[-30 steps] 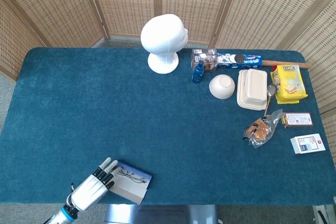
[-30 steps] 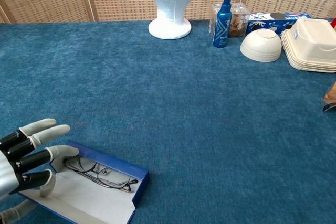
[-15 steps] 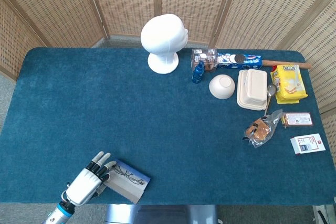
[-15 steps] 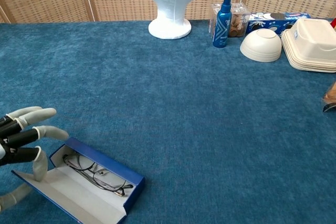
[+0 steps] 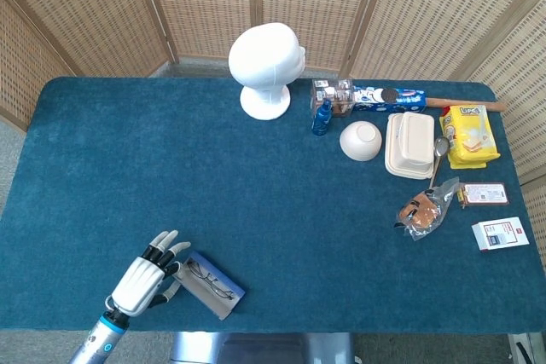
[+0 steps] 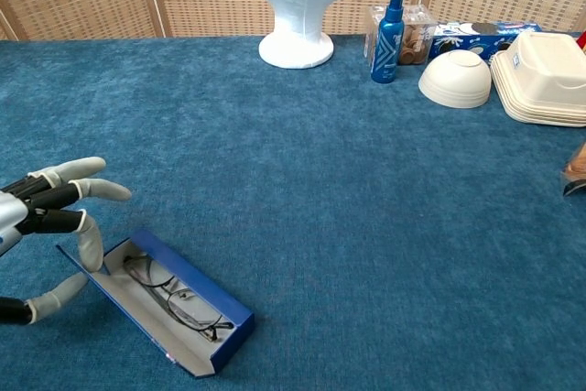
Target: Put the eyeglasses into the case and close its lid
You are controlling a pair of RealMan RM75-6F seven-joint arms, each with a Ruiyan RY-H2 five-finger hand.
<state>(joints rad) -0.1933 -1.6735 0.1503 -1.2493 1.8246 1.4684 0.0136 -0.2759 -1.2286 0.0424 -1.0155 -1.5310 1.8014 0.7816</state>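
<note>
A: Chest view first: what do we make of our left hand (image 6: 41, 217)?

B: Its fingers (image 6: 92, 190) are spread apart and only loosely bent, and the case's lid flap is between the thumb and forefinger. The hand sits at the near left of the table (image 6: 302, 180), just beside the left end of the case (image 6: 169, 304). One lower finger hangs down against the case's raised lid flap, or very close to it; we cannot tell whether it truly touches.

A: And the eyeglasses (image 6: 174, 298)?

B: They lie inside the case, in its pale tray, lenses folded flat. The lid is not shut; the pale inner flap stands up along the near side of the case. The glasses are to the right of the fingers and apart from them.

A: Does the head view agree?

B: Yes. There our left hand (image 5: 143, 279) shows with fingers (image 5: 164, 251) fanned out, pointing away from us, and the case (image 5: 210, 284) lies just right of it, slanted, with the eyeglasses (image 5: 212, 280) visible in it. Measured from the case, the white mannequin head (image 5: 267, 68) stands far off at the back of the table (image 5: 256, 193), and the bowl (image 5: 361, 140) and food boxes sit well apart to the far right.

A: Our right hand?

B: Neither view shows it.
</note>
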